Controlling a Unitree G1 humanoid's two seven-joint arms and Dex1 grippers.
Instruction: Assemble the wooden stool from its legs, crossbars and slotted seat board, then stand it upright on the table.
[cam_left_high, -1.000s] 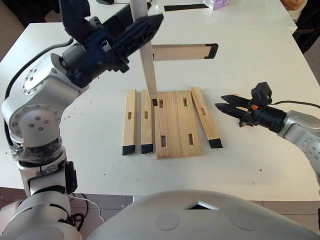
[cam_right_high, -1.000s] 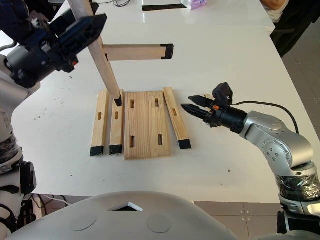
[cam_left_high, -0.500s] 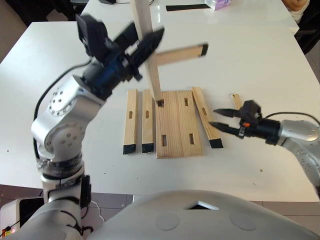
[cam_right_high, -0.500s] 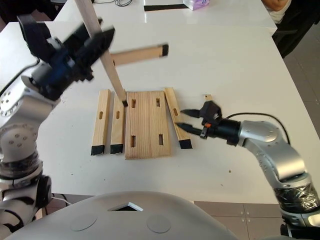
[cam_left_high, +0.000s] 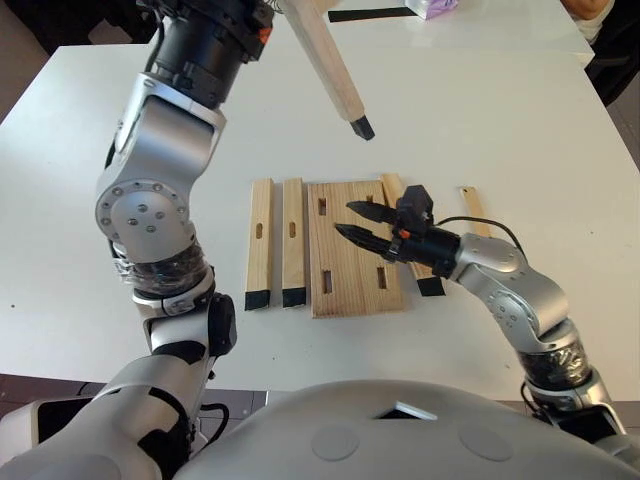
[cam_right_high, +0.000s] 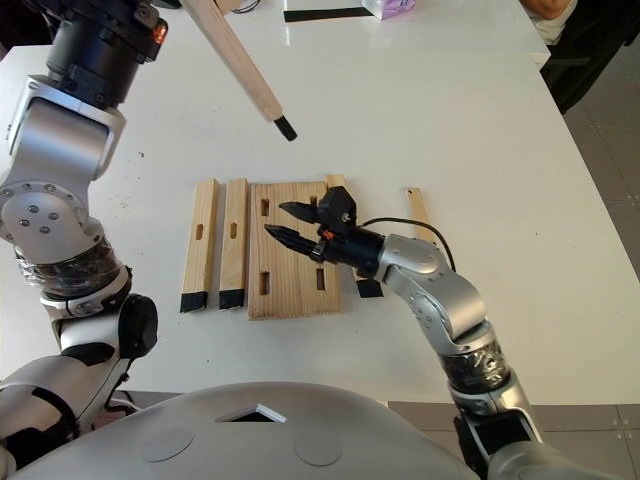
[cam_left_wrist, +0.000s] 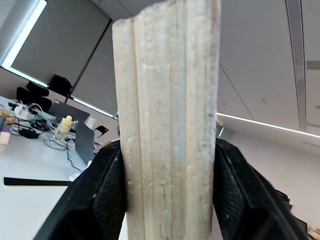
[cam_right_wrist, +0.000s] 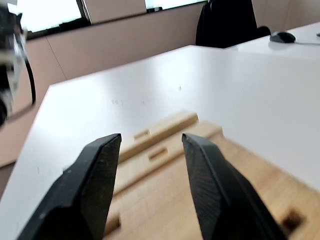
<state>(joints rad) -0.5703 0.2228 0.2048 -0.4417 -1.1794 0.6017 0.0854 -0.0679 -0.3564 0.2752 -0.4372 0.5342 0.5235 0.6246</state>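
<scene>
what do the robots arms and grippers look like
The left arm and right arm are silver-grey metal with rounded, screw-dotted joint caps and shiny black wrapped segments. The left gripper and right gripper are black, two-fingered, each with an orange mark at the base. A thin black cable loops off the right wrist.

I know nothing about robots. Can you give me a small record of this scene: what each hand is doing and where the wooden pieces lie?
Left gripper: shut on a wooden leg, held tilted in the air above the white table, black tip down
Right gripper: open, empty, over the slotted seat board
Seat board: flat on the table
Loose bars: two slotted bars side by side left of the board, a third bar at its right edge
Stool: not yet assembled
</scene>
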